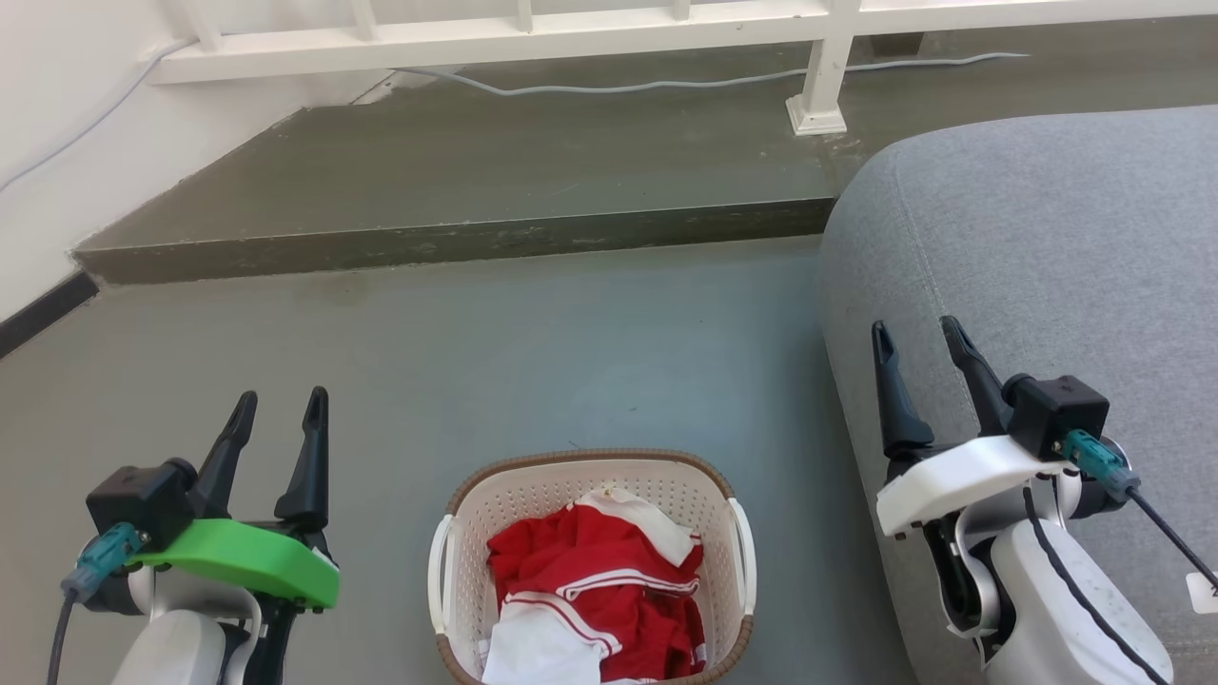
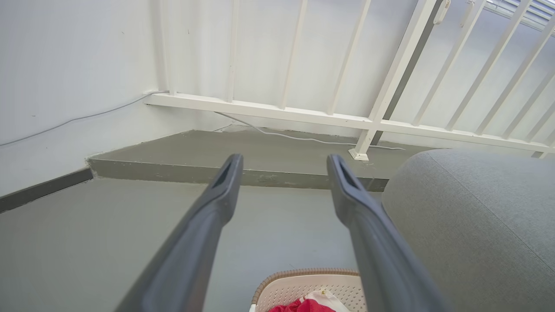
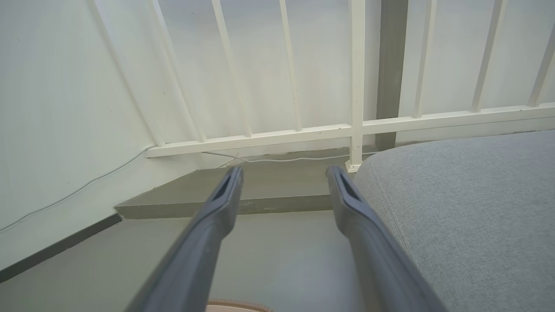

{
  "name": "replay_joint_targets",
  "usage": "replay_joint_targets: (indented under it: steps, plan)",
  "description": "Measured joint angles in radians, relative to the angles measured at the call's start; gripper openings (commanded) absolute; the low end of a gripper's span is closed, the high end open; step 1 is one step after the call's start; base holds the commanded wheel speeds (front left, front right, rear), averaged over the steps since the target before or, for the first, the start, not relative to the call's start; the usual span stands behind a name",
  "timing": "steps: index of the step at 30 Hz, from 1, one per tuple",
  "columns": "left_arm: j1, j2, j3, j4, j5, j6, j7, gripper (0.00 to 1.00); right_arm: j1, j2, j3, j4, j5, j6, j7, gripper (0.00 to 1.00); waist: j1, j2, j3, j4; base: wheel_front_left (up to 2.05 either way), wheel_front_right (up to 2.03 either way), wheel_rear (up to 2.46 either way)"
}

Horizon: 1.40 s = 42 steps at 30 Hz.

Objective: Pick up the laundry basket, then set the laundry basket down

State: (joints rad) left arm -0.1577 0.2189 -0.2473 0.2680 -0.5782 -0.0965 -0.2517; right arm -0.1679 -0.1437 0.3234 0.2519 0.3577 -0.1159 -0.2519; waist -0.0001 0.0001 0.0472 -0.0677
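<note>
The laundry basket (image 1: 514, 495), cream-white with a brown woven-look rim and two white side handles, stands on the grey floor at the bottom centre of the head view, holding red and white clothes (image 1: 595, 580). Its far rim (image 2: 299, 274) peeks in at the bottom of the left wrist view, and a sliver of rim (image 3: 236, 305) in the right wrist view. My left gripper (image 1: 283, 406) hangs open to the basket's left, apart from it. My right gripper (image 1: 918, 338) is open to the basket's right, in front of the grey sofa.
A grey sofa (image 1: 1047, 266) fills the right side, close to the basket and my right arm. Ahead, a raised concrete step (image 1: 457, 238) runs across the floor, with a white railing (image 1: 495, 33) and a loose cable (image 1: 666, 84) on it. A white wall (image 1: 57, 124) stands at the left.
</note>
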Motion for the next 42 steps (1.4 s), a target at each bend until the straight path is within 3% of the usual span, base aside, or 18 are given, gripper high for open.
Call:
replay_joint_targets:
  steps: [42]
  plan:
    - [0.081,-0.077,0.084,-0.044,0.101,-0.022,0.0,1.0,0.068,0.048,-0.066,-0.033,-0.067,0.044,0.0,1.0,0.0,0.0,0.003,-0.001,0.0,0.0,0.0]
